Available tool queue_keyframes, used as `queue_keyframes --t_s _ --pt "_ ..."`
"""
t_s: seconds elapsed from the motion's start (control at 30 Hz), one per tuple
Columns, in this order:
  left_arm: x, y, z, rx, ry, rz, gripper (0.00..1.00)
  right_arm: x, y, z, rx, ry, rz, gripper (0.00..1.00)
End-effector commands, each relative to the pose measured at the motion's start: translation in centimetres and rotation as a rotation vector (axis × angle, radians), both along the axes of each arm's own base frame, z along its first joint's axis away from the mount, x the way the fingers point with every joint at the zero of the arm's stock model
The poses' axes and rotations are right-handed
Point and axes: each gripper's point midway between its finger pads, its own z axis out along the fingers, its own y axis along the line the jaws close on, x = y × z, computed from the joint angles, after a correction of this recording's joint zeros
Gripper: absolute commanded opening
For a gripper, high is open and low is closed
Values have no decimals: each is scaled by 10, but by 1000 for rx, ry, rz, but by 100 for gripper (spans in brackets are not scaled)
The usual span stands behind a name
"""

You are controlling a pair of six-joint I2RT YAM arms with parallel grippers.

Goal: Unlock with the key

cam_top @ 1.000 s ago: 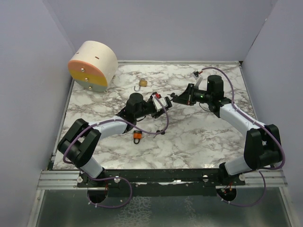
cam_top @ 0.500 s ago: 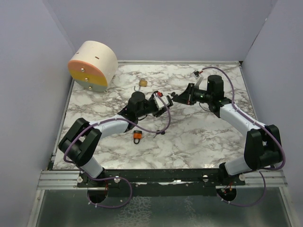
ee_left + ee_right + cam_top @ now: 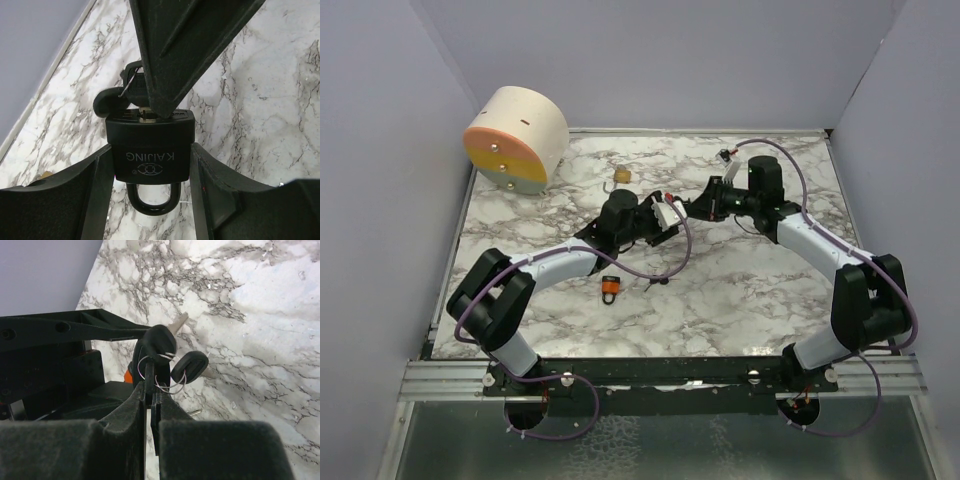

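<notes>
Half done, it seems: left pincer [image 3: 150,172] clamps the padlock [image 3: 150,147], right pincer [image 3: 151,386] pinches the key [image 3: 136,87] seated at its twelve o'clock, and the shackle [image 3: 152,206] awaits the turn.

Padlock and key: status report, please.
Left gripper shut on black padlock. Right gripper shut on key, at keyhole. Shackle looks closed. Spare keys dangle, not blocking.
</notes>
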Motion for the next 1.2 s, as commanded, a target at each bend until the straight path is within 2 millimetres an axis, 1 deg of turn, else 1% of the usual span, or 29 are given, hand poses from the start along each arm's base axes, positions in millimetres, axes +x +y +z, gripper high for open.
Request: queue_keyframes --t_s 0.0,0.23,0.43,0.57,0.7,0.77,0.97,1.07,1.17 --pt "-3 -21 83 -129 -250 -74 0 -23 18 -6 11 57 113 1" --pt "-5 -20 92 -152 -282 -76 0 -24 19 -8 11 64 125 1" --pt "-5 -20 91 -156 -273 -72 0 -25 20 -7 10 60 133 1" --pt "-3 -18 84 -149 -254 -58 0 -22 18 -5 3 47 115 2" --pt "-7 -14 67 -133 -216 -51 0 -12 15 8 6 1 52 12" --pt "-10 -12 61 -131 -198 -49 0 -7 14 16 14 -23 31 13" --pt "-16 -4 52 -126 -172 -36 0 7 8 36 37 -74 -6 25" --pt "-17 -1 51 -126 -169 -32 0 12 3 43 42 -92 -16 30" --pt "-17 0 51 -129 -161 -31 0 15 -1 48 41 -106 -21 32"
